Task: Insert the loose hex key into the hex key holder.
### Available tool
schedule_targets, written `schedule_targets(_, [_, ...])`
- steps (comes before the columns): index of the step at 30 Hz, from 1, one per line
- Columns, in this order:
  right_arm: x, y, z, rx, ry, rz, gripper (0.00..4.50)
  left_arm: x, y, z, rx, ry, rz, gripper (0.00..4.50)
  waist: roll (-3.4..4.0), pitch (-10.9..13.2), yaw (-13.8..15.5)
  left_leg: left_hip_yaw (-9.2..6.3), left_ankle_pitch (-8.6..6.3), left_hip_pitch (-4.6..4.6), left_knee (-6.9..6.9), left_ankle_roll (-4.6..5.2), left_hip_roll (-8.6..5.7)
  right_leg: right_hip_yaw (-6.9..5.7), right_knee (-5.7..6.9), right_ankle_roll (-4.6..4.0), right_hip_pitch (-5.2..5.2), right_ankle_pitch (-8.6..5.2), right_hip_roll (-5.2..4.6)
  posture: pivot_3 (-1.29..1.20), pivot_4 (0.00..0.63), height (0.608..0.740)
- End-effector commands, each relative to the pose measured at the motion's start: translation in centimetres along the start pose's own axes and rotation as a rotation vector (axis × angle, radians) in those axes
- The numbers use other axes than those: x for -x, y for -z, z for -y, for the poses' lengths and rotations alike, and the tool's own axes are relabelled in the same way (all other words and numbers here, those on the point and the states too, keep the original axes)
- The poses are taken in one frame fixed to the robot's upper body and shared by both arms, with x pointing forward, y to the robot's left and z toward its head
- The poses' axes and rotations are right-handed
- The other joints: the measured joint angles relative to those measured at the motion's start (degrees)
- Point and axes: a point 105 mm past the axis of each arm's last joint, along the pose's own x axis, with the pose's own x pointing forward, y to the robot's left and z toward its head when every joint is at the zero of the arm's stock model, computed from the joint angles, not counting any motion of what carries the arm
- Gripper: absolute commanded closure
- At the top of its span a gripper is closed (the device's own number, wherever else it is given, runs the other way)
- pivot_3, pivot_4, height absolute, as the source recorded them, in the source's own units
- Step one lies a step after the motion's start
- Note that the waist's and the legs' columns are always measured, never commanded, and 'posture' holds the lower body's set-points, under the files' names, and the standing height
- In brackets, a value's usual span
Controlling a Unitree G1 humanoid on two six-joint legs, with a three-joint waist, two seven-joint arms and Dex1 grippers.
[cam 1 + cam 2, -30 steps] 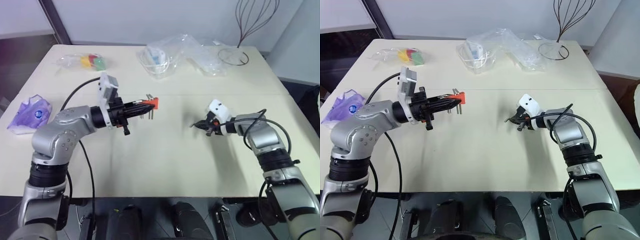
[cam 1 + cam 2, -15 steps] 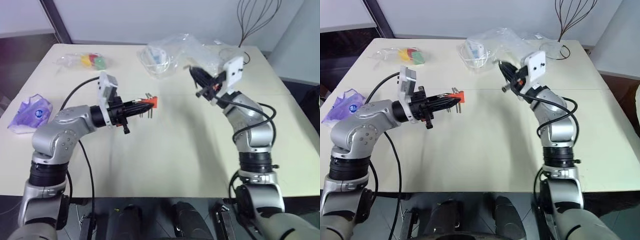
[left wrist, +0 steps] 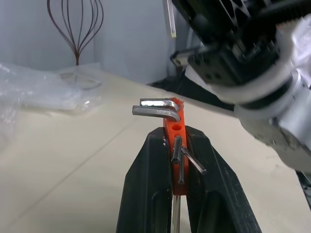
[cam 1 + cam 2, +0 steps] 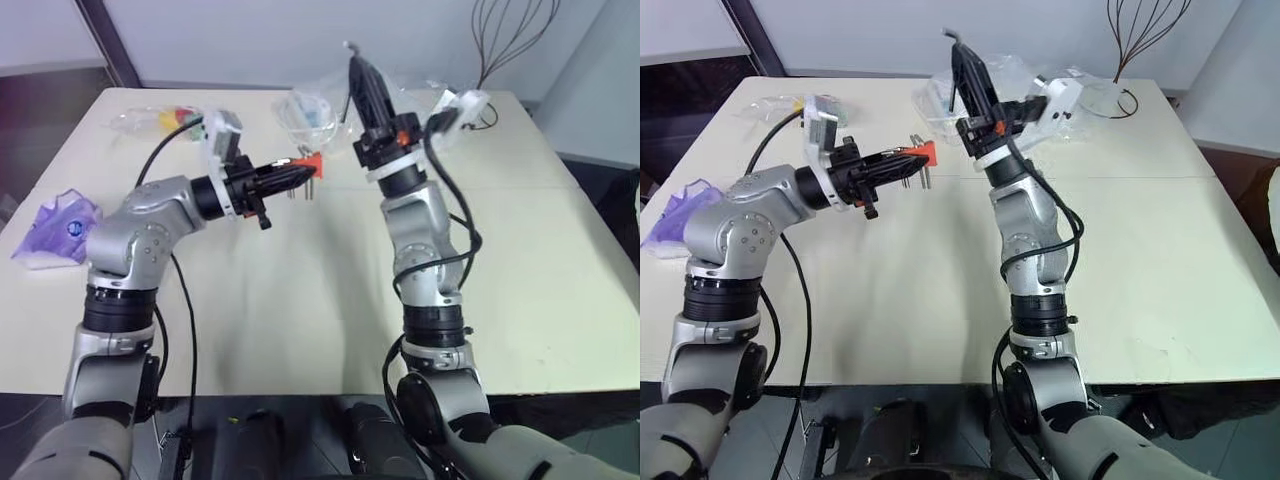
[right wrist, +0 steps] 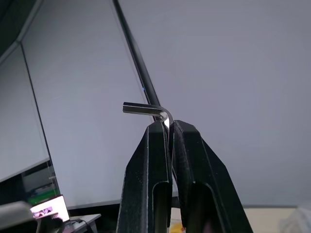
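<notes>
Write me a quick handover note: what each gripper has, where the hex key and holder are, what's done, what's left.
Left gripper: shut on the small orange plastic hex key holder, held above the beige table, several keys seated, one round socket visibly empty.
Right gripper: shut on the thin silvery L-shaped loose hex key, raised and pointing upward beside the holder.
Done: both parts picked up.
Left: turn the key toward the empty socket and push it in.
</notes>
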Motion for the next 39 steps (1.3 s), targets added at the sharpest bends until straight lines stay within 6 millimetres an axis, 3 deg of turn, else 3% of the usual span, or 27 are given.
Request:
schedule_targets(1, [0.1, 0.5, -1.9, -0.011, -0.042, 0.036, 4.43, -0.2, -1.4, 0.1, -0.049, 0.014, 0.033, 4.50, 0.00, 0.00, -0.01, 0.00, 0.00, 0.00, -0.01, 0.00, 0.00, 0.00, 0.00, 0.00, 0.00, 0.00, 0.00, 0.00, 0.150, 0.740])
schedule_targets(10, [0.6, 2.2, -3.1, 0.053, -0.110, -0.013, 4.43, -0.4, -1.3, 0.3, -0.046, 0.023, 0.027, 4.50, 0.00, 0.00, 0.07, 0.00, 0.01, 0.00, 0.02, -0.02, 0.00, 0.01, 0.05, 0.00, 0.00, 0.00, -0.01, 0.00, 0.150, 0.740])
schedule_targets(18, [0.9, 2.7, -2.7, 0.081, -0.104, -0.031, 4.43, -0.4, -1.4, 0.5, -0.046, 0.030, 0.035, 4.50, 0.00, 0.00, 0.13, 0.00, 0.01, 0.00, 0.03, -0.02, 0.00, 0.01, 0.05, 0.00, 0.00, 0.00, -0.01, 0.00, 0.150, 0.740])
schedule_targets(39, [0.3, 0.7, -0.9, 0.156, -0.086, -0.003, 4.43, -0.7, -1.5, 0.4, -0.043, 0.030, 0.044, 4.50, 0.00, 0.00, 0.07, 0.00, 0.01, 0.00, 0.02, -0.02, 0.00, 0.01, 0.05, 0.00, -0.01, 0.00, -0.01, 0.00, 0.150, 0.740])
